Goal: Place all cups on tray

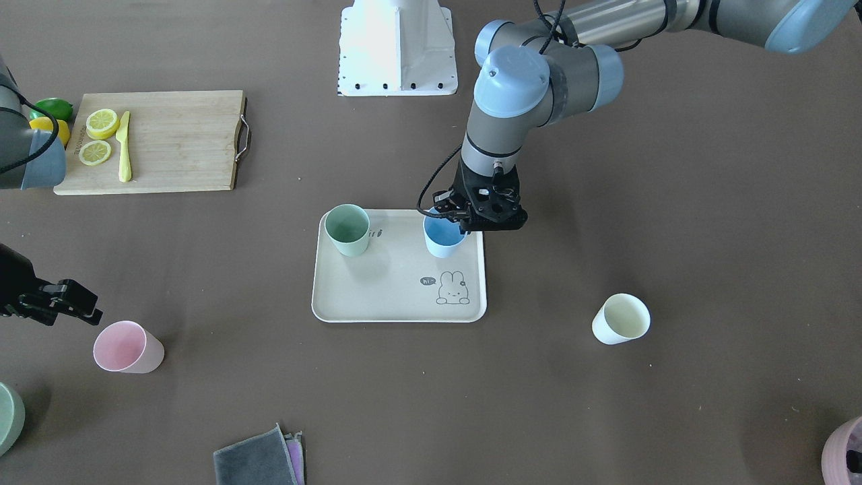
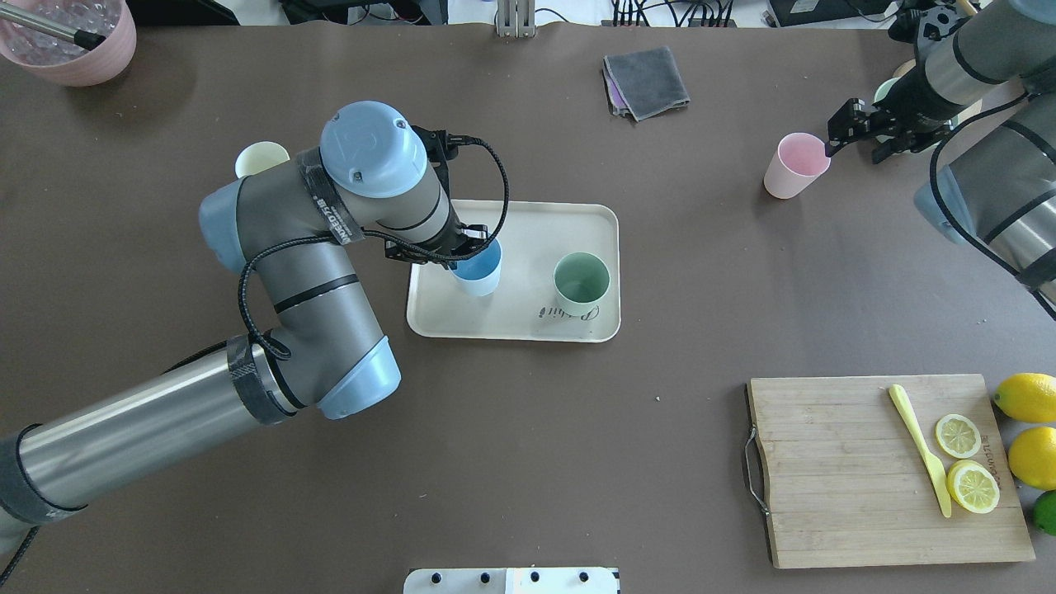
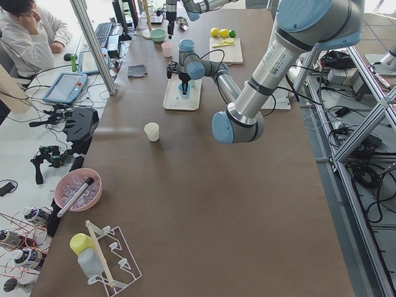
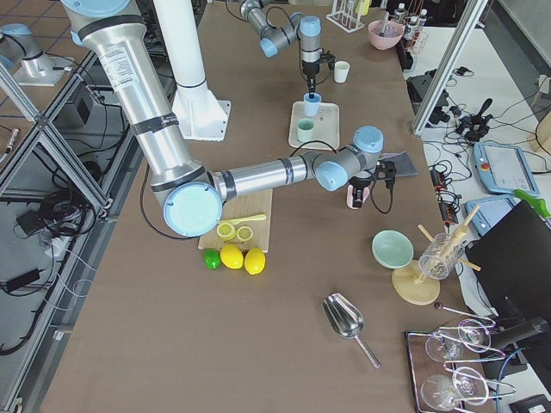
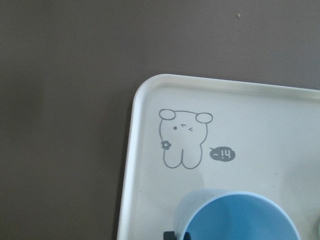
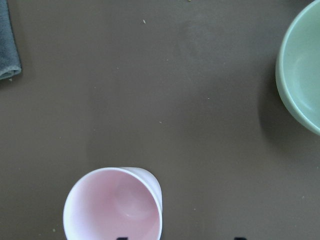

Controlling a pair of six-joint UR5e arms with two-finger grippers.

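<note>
Since the cups look light, stiff and matte, with thin tapered walls, a pinch across the rim should hold one without crushing or slipping.

Front-facing view: the left gripper (image 1: 465, 217) stands at the rim of the blue cup (image 1: 444, 240), which is upright on the tray (image 1: 390, 300), apart from the green cup (image 1: 347, 230). The pink cup (image 1: 128, 347) and cream cup (image 1: 621, 318) stand on the table, on either side of the tray and well apart from it.

Overhead view: the right gripper (image 2: 835, 142) is just beside the pink cup. Bare table runs from there to the tray, whose bunny-print half is free.

Left wrist view: a dark finger (image 5: 170, 235) sits tight against the blue cup's wall, so I judge the jaws are closed on that rim. The tray's raised edge needs clearing.

Right wrist view: the jaws stand wide apart over the pink cup's rim, with a green bowl (image 6: 302, 70) near.
</note>
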